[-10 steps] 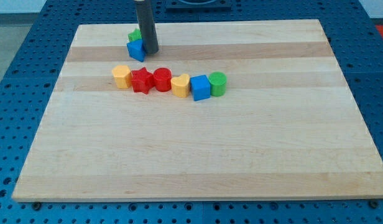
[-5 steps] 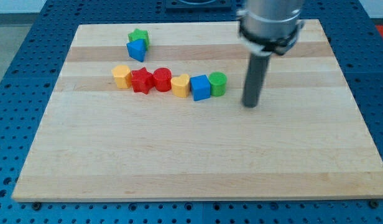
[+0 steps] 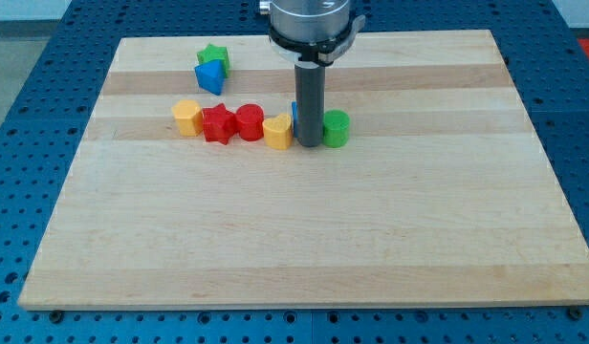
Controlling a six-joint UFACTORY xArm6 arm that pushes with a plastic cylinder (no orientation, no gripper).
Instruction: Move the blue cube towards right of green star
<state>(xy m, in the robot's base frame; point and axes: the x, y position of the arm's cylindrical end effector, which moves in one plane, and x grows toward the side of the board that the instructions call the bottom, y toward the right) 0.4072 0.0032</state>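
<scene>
The green star point(image 3: 215, 55) sits near the view's top left, touching a blue block point(image 3: 209, 76) just below it. The blue cube is in the row at mid-board, almost wholly hidden behind my rod; only a sliver point(image 3: 294, 111) shows. My tip point(image 3: 309, 144) stands at the cube's near side, between the yellow block point(image 3: 277, 131) on its left and the green cylinder point(image 3: 336, 128) on its right.
The row runs from a yellow block point(image 3: 186, 117) through a red star point(image 3: 217, 123) and a red cylinder point(image 3: 250, 121) to the green cylinder. All lie on a wooden board point(image 3: 304, 239) over a blue perforated table point(image 3: 27, 115).
My tip went from beside the blue block at the top left, across to the right of the green cylinder, then back left to stand in front of the blue cube. The blue cube has moved a little toward the back; no other block has visibly moved.
</scene>
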